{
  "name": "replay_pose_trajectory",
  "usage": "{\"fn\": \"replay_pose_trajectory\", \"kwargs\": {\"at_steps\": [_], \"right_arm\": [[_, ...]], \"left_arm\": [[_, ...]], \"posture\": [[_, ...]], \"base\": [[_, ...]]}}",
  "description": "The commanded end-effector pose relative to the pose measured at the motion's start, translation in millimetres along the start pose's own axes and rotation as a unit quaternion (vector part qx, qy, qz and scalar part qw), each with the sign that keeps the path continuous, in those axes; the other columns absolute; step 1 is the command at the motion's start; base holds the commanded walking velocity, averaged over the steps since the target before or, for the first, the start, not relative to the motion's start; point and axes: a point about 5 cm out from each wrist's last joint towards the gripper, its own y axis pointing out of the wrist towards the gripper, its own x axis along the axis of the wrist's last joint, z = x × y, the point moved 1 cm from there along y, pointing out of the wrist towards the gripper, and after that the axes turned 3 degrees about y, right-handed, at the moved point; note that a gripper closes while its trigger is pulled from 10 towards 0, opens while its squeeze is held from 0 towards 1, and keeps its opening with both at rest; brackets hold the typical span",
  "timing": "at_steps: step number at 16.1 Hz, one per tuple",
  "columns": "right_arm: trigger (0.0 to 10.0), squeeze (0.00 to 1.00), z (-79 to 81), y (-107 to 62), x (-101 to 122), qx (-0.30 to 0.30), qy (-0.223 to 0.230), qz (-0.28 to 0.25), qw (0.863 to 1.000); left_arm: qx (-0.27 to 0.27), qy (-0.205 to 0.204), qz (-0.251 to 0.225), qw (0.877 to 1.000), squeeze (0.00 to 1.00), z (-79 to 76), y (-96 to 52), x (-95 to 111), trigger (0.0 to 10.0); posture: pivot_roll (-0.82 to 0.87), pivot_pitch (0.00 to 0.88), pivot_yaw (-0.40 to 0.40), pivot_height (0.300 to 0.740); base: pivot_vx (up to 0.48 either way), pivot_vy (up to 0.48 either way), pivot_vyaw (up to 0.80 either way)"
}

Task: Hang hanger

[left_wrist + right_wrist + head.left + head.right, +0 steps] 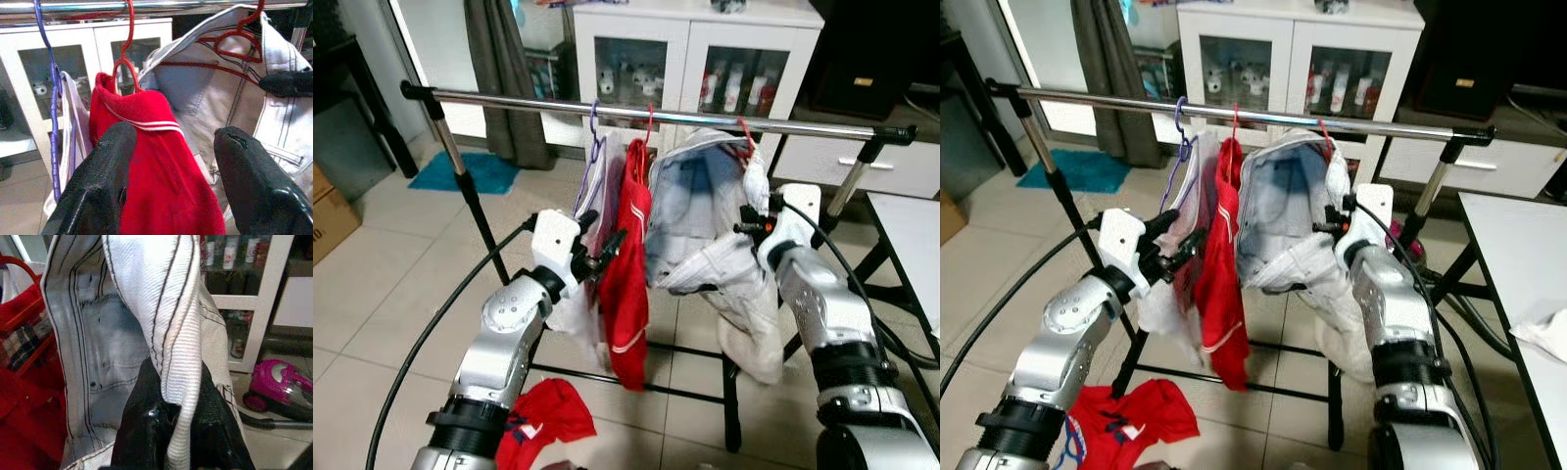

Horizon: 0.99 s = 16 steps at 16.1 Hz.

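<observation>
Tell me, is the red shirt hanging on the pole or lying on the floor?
Hanging. The red shirt is on a red hanger hooked over the pole.

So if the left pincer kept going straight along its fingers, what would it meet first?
Most likely the red garment with white stripes on its red plastic hanger. It hangs straight ahead between the open fingers of the left pincer. Depth is unclear, but nothing shows in front of it.
</observation>
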Motion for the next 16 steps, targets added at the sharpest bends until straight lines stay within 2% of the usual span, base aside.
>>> {"fn": "replay_pose_trajectory", "kwargs": {"at_steps": [1,15,16], "right_arm": [[10.0,0.00,4.7,2.8,20.7,0.013,-0.004,-0.034,0.999],[10.0,0.00,4.7,2.8,20.7,0.013,-0.004,-0.034,0.999],[10.0,0.00,6.9,20.1,48.9,0.002,0.016,-0.055,0.998]], "left_arm": [[-0.004,0.007,-0.004,1.000,0.00,0.2,-1.0,2.8,10.0],[-0.004,0.007,-0.004,1.000,0.00,0.2,-1.0,2.8,10.0],[-0.013,0.012,0.000,1.000,0.00,-1.8,-2.6,2.5,10.0]], "posture": [[-0.07,0.000,0.016,0.740],[-0.07,0.000,0.016,0.740],[-0.05,0.000,-0.011,0.740]], "base": [[0.000,0.000,0.00],[0.000,0.000,0.00],[0.000,0.000,0.00]]}}
